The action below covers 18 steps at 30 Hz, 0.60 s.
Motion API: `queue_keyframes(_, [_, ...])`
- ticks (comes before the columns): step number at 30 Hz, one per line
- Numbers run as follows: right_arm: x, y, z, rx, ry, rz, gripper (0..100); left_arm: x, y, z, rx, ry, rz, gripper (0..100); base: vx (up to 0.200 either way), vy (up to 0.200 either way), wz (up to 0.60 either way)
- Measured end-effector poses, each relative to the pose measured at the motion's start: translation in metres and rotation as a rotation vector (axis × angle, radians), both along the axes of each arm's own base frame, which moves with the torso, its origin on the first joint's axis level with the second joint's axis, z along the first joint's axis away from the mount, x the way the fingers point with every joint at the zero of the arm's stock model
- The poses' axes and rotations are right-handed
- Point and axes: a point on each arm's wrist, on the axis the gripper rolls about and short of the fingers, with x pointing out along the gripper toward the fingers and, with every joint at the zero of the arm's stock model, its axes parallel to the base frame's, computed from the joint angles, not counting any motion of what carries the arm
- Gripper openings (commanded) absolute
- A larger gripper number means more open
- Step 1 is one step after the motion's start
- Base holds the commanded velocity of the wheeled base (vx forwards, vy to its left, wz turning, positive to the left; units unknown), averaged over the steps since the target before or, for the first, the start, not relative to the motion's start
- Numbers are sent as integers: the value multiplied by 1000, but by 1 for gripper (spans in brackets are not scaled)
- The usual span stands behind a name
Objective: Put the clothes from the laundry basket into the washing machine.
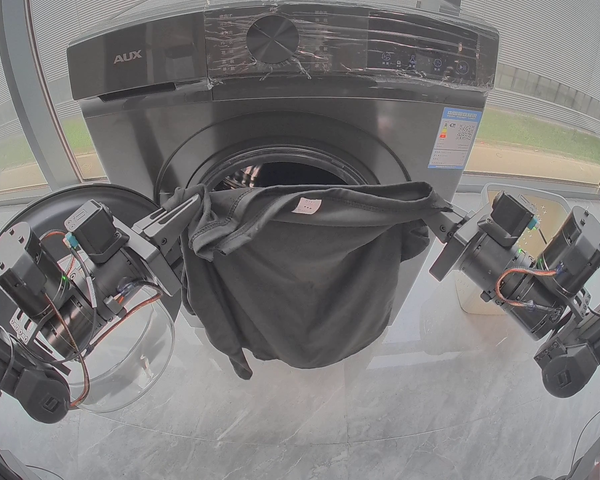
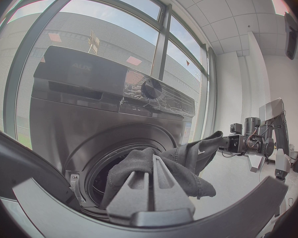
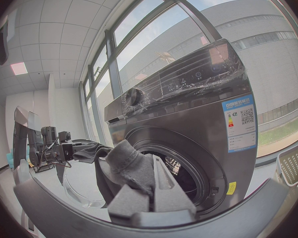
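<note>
Before the washing machine point(image 1: 147, 135), left tool point(image 1: 191, 204) and right tool point(image 1: 441, 219) clamp a shirt point(image 1: 300, 281).

Head camera looks down on the washing machine point(image 1: 280, 101); wrist cameras flank it.

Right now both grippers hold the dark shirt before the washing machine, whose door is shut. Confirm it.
Not shut: the head view shows the door swung open. The left gripper and right gripper do hold the dark shirt before the washing machine.
</note>
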Motion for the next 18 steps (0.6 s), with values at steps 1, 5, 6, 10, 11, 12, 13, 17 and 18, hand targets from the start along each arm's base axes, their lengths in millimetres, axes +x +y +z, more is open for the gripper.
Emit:
queue_keyframes(1, [0, 0, -1, -4, 3, -1, 0, 0, 0, 1, -1, -2, 0, 0, 0, 0, 0])
queue_keyframes(5, [1, 1, -2, 0, 6, -14, 0, 0, 0, 2, -3, -6, 2, 0, 0, 0, 0])
queue_keyframes(6, [1, 2, -2, 3, 8, -22, 0, 0, 0, 2, -3, -7, 2, 0, 0, 0, 0])
queue_keyframes(10, [-1, 6, -2, 12, 11, -27, 0, 0, 1, 3, -4, -10, 3, 0, 0, 0, 0])
queue_keyframes(11, [-1, 7, -2, 12, 11, -25, 0, 0, 1, 3, -4, -11, 4, 0, 0, 0, 0])
queue_keyframes(12, [-2, 8, -1, 13, 11, -24, 0, 0, 1, 3, -5, -11, 4, 0, 0, 0, 0])
queue_keyframes(13, [-2, 8, -1, 14, 10, -22, 0, 0, 1, 3, -5, -11, 4, 0, 0, 0, 0])
queue_keyframes(17, [-2, 10, 1, 22, 3, -21, 0, 0, 1, 3, -5, -12, 6, 0, 0, 0, 0])
queue_keyframes(18, [-2, 10, 1, 24, 4, -26, 0, 0, 1, 3, -5, -12, 6, 0, 0, 0, 0])
